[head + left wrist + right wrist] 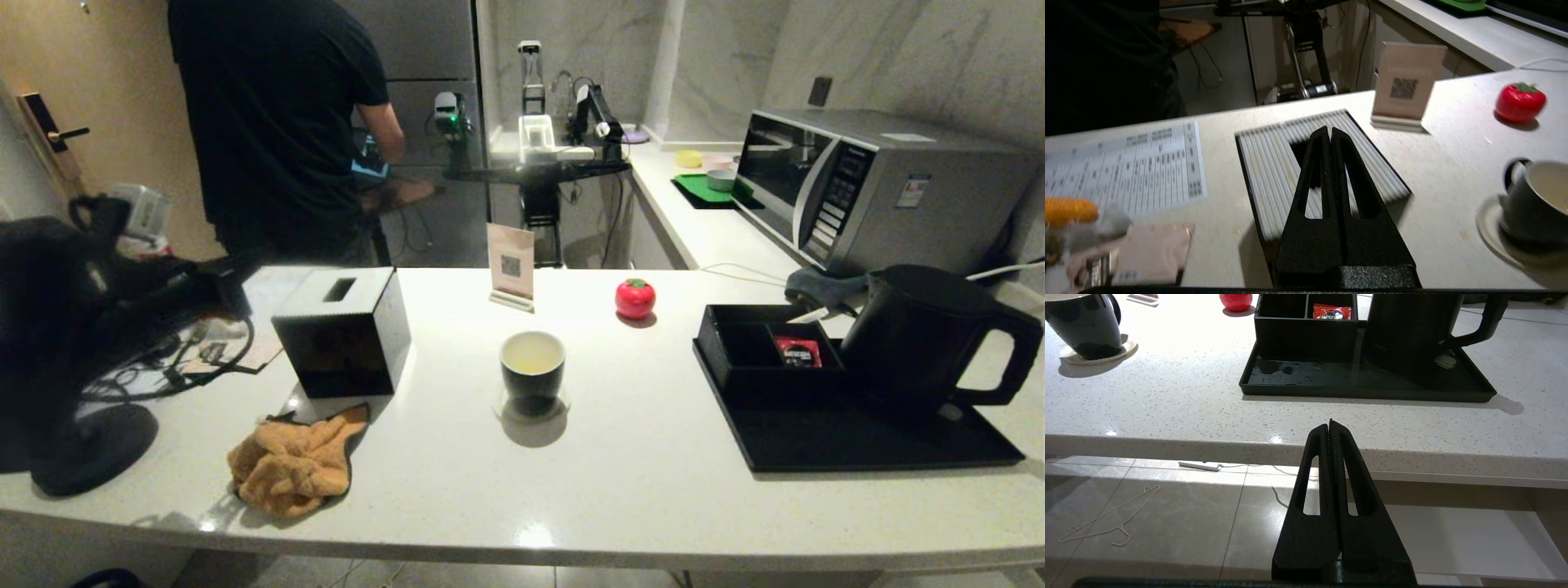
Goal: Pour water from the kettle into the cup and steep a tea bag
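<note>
The black cup [532, 371] stands on a saucer mid-counter and holds pale yellow-green water [532, 357]. The cup [1084, 324] also shows far left of the tray in the right wrist view. The matte black kettle [931, 335] stands upright on the black tray [857, 441] at the right. My left gripper [1329, 130] is shut and empty beside the tissue box [1274, 163], left of the cup [1535, 200]. A blurred pale grey pouch [1106, 222], perhaps the tea bag, lies on the counter further left. My right gripper [1330, 422] is shut and empty, low before the counter edge, facing the kettle [1412, 330].
A black compartment box [759, 351] with a red packet sits on the tray. An orange cloth [290, 461], a QR sign [511, 265], a red tomato-shaped thing [635, 298] and a microwave [865, 188] surround the work area. Papers and cables lie at the left. A person stands behind the counter.
</note>
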Available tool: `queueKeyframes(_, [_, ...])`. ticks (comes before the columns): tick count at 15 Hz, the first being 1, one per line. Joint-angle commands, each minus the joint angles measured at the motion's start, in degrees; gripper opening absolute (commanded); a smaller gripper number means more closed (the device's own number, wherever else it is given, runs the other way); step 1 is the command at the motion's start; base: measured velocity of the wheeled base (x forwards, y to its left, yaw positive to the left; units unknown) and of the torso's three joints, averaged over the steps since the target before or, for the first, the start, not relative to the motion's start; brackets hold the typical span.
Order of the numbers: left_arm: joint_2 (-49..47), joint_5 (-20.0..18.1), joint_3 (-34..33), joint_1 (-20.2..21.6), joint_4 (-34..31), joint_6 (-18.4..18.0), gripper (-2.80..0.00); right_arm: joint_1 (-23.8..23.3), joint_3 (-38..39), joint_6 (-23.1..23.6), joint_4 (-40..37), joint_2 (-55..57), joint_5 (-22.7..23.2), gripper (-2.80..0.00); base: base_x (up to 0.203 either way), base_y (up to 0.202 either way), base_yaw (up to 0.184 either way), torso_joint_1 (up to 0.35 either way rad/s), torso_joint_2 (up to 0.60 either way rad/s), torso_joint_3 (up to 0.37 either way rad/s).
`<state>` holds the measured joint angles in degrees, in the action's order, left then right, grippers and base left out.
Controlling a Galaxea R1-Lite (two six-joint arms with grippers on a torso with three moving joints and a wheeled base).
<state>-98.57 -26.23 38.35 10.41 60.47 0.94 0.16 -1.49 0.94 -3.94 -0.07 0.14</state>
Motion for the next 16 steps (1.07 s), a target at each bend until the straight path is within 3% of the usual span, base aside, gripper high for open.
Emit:
queueKeyframes(1, [8.0,-0.2,-8.4,-0.1,2.1,0.0,-2.8,0.0,0.0,0.0,0.0,0.1,0.0,-2.8,0.0,0.0,0.0,0.0,0.0,0.0])
queueKeyframes(6, [22.3,-0.5,-23.7,-0.6,4.4,-0.2,-2.8,0.0,0.0,0.0,0.0,0.1,0.0,-2.8,0.0,0.0,0.0,0.0,0.0,0.0])
queueKeyframes(9, [36.4,0.0,-33.1,-2.9,1.3,0.5,-2.8,0.0,0.0,0.0,0.0,0.1,0.0,-2.8,0.0,0.0,0.0,0.0,0.0,0.0])
queueKeyframes(13, [63.1,5.7,-36.7,-7.6,-20.1,1.2,-2.8,0.0,0.0,0.0,0.0,0.1,0.0,-2.8,0.0,0.0,0.0,0.0,0.0,0.0])
queueKeyframes(16, [80.6,10.7,-37.7,-8.5,-37.5,1.4,-2.8,0.0,-0.1,0.0,-0.1,0.1,0.0,-2.8,0.0,0.0,0.0,0.0,0.0,0.0])
